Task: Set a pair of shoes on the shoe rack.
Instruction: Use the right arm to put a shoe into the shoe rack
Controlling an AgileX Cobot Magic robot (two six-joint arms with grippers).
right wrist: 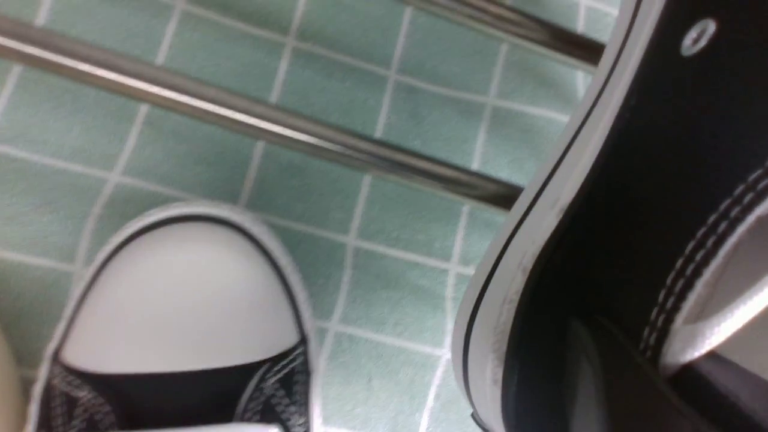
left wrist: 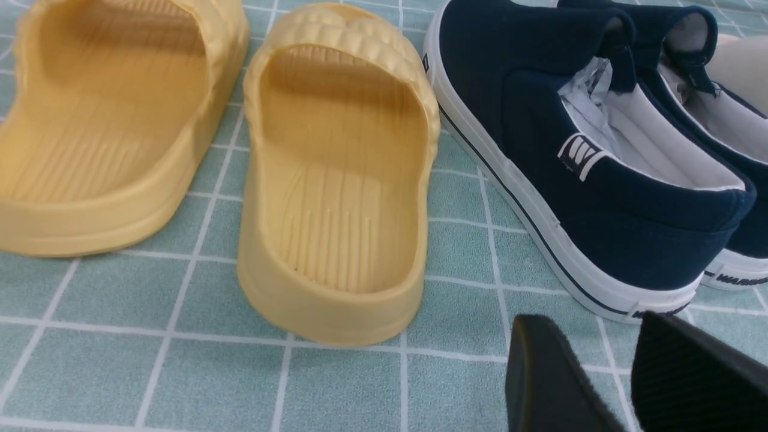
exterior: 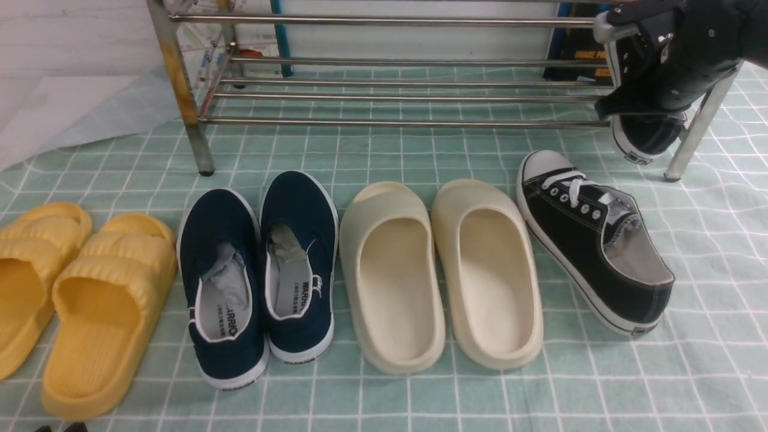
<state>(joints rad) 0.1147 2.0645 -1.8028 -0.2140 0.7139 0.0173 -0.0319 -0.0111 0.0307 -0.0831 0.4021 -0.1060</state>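
Note:
One black sneaker (exterior: 594, 240) with white laces and toe cap lies on the checked cloth at the right, its toe (right wrist: 180, 294) pointing toward the shoe rack (exterior: 390, 123). The other black sneaker (exterior: 645, 135) hangs in the air at the rack's right end, heel down, level with the rack's lower rails (right wrist: 240, 120). My right gripper (exterior: 654, 78) is shut on its side wall (right wrist: 630, 180). My left gripper (left wrist: 606, 384) is low at the near left, nearer me than the navy slip-ons. Its fingers (left wrist: 540, 378) stand apart with only cloth between them.
Yellow slides (exterior: 90, 300), navy slip-ons (exterior: 264, 270) and cream slides (exterior: 444, 270) stand in a row on the green checked cloth (exterior: 420, 156) in front of the rack. The rack's left leg (exterior: 180, 90) is yellow-stained; its right leg (exterior: 696, 132) stands behind the held sneaker.

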